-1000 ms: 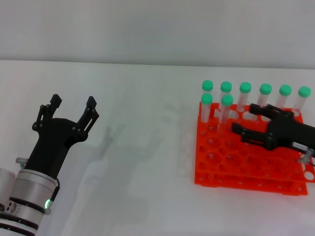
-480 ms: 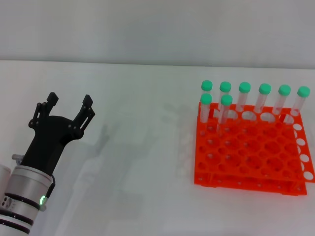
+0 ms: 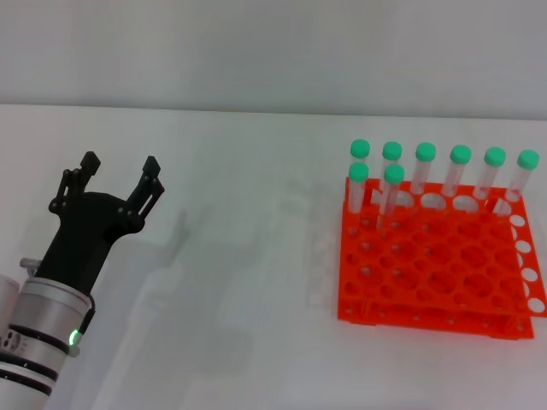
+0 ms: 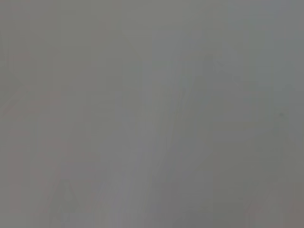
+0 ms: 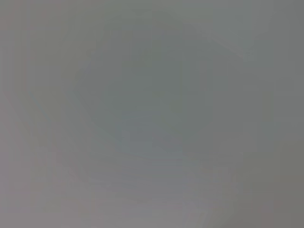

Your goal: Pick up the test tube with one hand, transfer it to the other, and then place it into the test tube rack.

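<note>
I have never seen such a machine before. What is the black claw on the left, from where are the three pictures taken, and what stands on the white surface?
The black claw is the left end effector of a two-armed robot. It hangs over the white table with its fingers spread, holding nothing. The right end effector is not in view. The head view comes from a camera on the robot's head, looking down. The two wrist views come from cameras on each arm; here they show only plain grey. On the table stands an orange test tube rack. Eight test tubes with green caps stand upright in its far holes: six in the back row, two just in front.
</note>
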`<state>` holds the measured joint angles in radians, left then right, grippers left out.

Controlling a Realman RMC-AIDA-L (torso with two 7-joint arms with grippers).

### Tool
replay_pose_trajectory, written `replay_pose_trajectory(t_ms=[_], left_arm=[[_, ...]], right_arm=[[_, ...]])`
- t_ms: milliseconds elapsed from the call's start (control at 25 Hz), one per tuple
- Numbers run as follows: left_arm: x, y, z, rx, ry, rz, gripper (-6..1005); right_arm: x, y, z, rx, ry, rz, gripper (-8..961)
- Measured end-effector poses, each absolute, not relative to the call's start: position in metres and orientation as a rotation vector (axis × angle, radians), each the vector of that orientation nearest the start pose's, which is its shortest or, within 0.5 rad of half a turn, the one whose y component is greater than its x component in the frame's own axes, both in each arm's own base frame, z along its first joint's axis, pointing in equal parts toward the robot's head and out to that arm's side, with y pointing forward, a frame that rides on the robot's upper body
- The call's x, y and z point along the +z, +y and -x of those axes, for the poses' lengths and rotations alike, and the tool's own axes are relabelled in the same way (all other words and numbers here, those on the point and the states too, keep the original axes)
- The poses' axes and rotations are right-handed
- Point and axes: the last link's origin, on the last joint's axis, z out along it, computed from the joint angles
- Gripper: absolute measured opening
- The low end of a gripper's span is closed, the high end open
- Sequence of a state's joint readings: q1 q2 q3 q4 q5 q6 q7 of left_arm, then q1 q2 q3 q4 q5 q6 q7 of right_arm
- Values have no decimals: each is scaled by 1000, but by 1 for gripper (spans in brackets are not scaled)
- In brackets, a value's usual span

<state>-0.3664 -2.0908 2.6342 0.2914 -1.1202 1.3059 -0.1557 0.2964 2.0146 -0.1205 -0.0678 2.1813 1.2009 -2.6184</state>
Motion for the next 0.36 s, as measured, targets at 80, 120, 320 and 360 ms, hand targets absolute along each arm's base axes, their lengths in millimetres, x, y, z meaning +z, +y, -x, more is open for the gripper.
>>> replay_pose_trajectory(t_ms=[80, 120, 320, 360], left_arm=[[-41, 300, 299, -903, -573, 1611, 879], [-41, 300, 299, -904, -572, 1611, 879], [-39, 299, 300, -905, -573, 1597, 879], [-38, 298, 302, -903, -578, 1586, 879]], right_arm=[[89, 263, -437, 715, 808, 1062, 832], [87, 264, -435, 711, 802, 1075, 832], [79, 268, -430, 668, 766, 1141, 832], [78, 268, -429, 658, 753, 1157, 832]])
